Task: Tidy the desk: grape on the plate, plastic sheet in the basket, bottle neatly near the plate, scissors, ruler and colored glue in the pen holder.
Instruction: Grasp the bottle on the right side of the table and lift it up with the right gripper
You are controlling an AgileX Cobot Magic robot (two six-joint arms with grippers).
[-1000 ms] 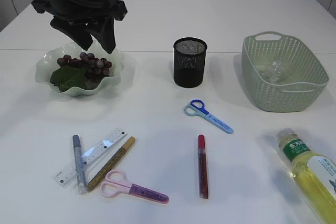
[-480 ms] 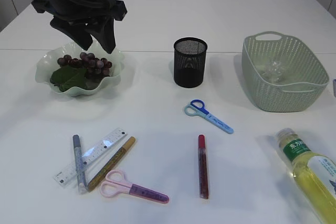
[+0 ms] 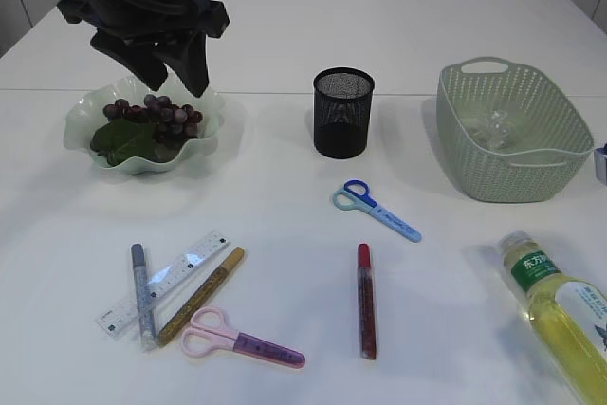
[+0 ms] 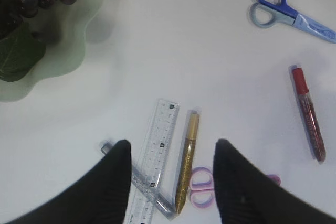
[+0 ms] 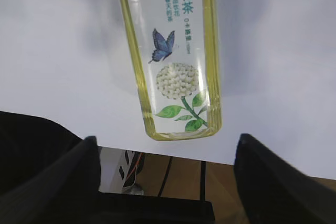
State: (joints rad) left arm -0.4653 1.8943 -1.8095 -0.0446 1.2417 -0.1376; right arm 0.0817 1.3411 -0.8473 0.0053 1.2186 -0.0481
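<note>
Grapes (image 3: 156, 113) sit on the plate (image 3: 83, 132) under my left end effector (image 3: 171, 71), jaws partly apart and empty. My right end effector (image 5: 165, 153) gapes wide above the bottle (image 5: 173, 51) lying on the counter (image 3: 285, 187).
</note>
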